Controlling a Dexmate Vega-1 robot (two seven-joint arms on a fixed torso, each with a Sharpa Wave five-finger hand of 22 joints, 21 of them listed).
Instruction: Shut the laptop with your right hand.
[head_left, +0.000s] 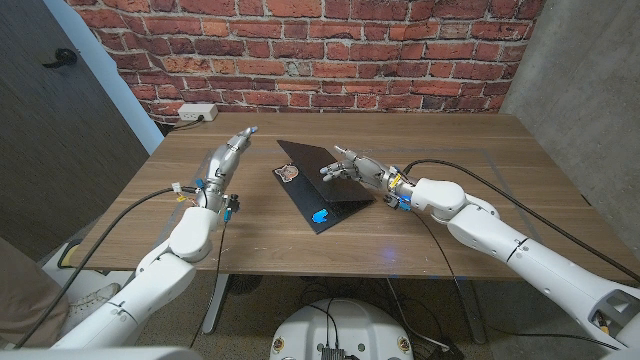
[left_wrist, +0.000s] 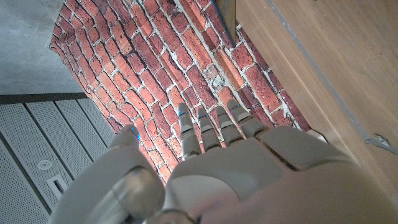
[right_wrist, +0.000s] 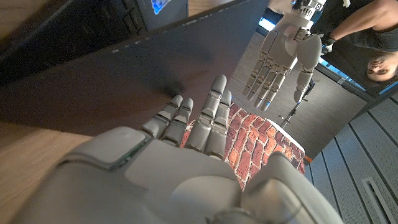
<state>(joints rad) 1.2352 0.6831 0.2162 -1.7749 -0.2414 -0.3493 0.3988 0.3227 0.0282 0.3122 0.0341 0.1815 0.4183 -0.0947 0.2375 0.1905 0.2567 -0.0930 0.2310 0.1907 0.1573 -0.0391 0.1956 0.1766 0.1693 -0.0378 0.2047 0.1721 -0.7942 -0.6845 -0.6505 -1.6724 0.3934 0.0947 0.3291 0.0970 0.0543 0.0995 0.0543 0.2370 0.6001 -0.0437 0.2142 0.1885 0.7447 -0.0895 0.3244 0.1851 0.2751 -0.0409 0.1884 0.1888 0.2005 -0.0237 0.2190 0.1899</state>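
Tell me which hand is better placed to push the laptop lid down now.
Right. The right hand is already at the laptop, fingers against the half-lowered lid's upper edge. The left hand hovers open over bare table beside it, fingers extended toward the wall, touching nothing.

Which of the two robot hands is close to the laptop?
The right hand: its fingers reach the laptop lid's edge. The left hand is held apart, fingers spread, holding nothing.

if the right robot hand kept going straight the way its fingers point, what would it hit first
Most likely the laptop lid. The right robot hand points toward the robot's left with its fingertips at or almost on the lid's back. Depth is hard to judge, so contact may already exist.
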